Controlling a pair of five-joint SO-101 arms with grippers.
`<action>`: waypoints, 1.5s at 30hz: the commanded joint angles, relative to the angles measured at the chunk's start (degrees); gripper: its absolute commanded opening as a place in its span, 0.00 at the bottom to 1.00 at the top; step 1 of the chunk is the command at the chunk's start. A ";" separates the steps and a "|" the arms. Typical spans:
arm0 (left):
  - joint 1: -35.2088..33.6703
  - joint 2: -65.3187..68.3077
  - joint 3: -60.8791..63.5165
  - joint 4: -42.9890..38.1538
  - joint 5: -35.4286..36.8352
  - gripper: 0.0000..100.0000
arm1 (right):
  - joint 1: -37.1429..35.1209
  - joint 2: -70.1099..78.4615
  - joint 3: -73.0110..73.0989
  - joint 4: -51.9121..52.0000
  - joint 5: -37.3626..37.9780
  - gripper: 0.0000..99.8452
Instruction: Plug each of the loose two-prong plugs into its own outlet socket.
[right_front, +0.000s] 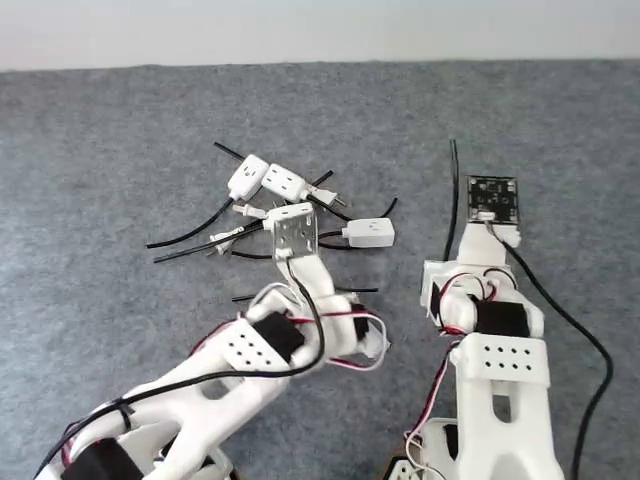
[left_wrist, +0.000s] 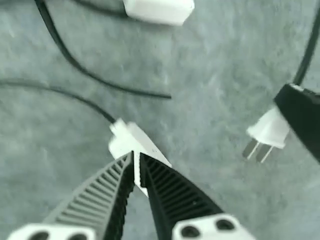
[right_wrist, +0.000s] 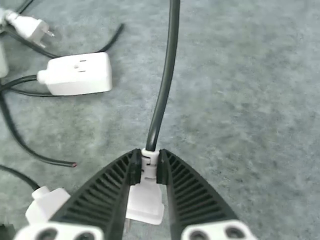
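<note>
Two-prong plug (right_wrist: 145, 200), white, on a black cord (right_wrist: 167, 65): clamped between the closed fingers of the right gripper (right_wrist: 148, 155), prongs pointing back toward the wrist, over grey carpet (right_wrist: 260, 75); white outlet socket (right_wrist: 77, 74) lying on the carpet off to one side, nothing plugged in. Left gripper (left_wrist: 136, 157): closed and empty, above a white cord end (left_wrist: 130, 142), plug or socket not discernible; loose plug (left_wrist: 267, 132) near it, prongs bare; further socket (right_front: 283, 183) beyond.
</note>
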 joint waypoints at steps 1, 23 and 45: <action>4.84 0.97 -0.66 -1.14 11.25 0.02 | 1.01 -1.63 -2.99 -0.22 -0.79 0.01; 0.97 1.85 -2.33 -0.70 13.27 0.01 | -0.48 -1.54 -2.73 -0.57 -0.88 0.01; 1.14 12.13 -5.76 1.85 -8.35 0.02 | -0.48 -1.54 -2.64 -0.66 -0.88 0.01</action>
